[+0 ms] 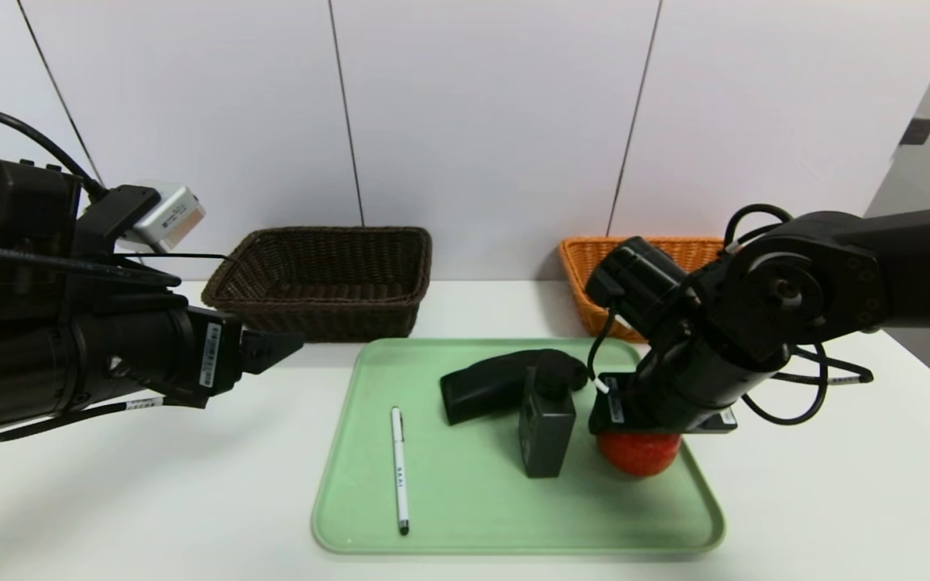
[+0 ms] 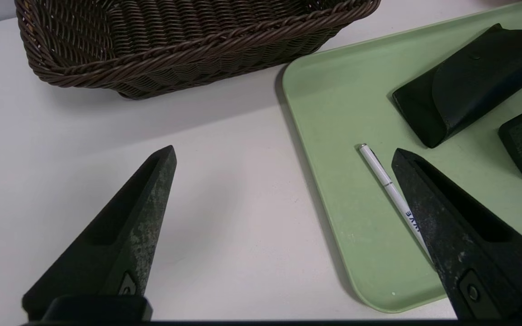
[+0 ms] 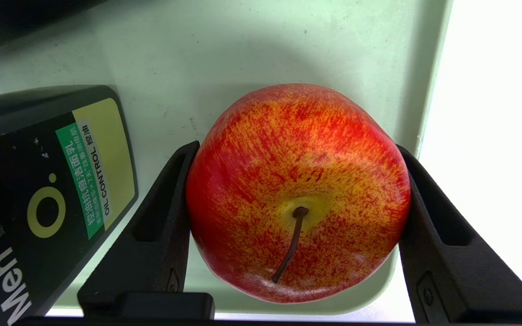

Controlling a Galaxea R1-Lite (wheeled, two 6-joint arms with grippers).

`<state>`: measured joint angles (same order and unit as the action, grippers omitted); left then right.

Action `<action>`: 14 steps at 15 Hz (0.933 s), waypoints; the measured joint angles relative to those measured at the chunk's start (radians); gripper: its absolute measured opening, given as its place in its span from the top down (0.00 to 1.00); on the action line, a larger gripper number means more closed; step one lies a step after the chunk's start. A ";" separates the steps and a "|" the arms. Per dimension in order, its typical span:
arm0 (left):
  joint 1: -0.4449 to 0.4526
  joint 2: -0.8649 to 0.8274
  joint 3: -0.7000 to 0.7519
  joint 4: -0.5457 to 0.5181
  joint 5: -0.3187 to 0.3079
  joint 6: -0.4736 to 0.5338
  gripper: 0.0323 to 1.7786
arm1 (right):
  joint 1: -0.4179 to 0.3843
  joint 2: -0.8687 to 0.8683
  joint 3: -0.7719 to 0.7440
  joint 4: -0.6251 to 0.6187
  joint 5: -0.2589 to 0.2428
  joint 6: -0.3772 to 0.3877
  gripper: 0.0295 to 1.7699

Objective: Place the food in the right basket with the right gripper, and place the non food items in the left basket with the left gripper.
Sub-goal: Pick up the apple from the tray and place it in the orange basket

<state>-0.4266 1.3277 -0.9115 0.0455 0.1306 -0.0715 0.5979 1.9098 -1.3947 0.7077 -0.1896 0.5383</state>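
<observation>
R gripper clamps apple from both sides (fingers touching it), apple sitting at tray right edge, bottle just beside. L gripper wide open w/ nothing in it, over table near brown basket.

Tray at the centre of the surface, pen on its left part, glasses case behind the bottle at mid-tray, apple at the right edge, left basket behind-left, right basket behind-right.
</observation>
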 joint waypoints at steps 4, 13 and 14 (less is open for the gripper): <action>0.000 -0.002 0.001 0.001 0.000 0.000 0.05 | -0.001 -0.008 -0.001 0.019 0.001 -0.001 0.31; -0.001 -0.003 0.005 0.004 -0.002 -0.001 0.05 | -0.063 -0.116 -0.405 0.198 -0.001 -0.005 0.32; -0.001 -0.003 0.005 0.004 -0.001 -0.008 0.05 | -0.089 -0.110 -0.464 0.199 -0.003 -0.004 0.32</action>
<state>-0.4281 1.3245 -0.9068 0.0494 0.1294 -0.0798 0.5085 1.8002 -1.8587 0.9064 -0.1928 0.5338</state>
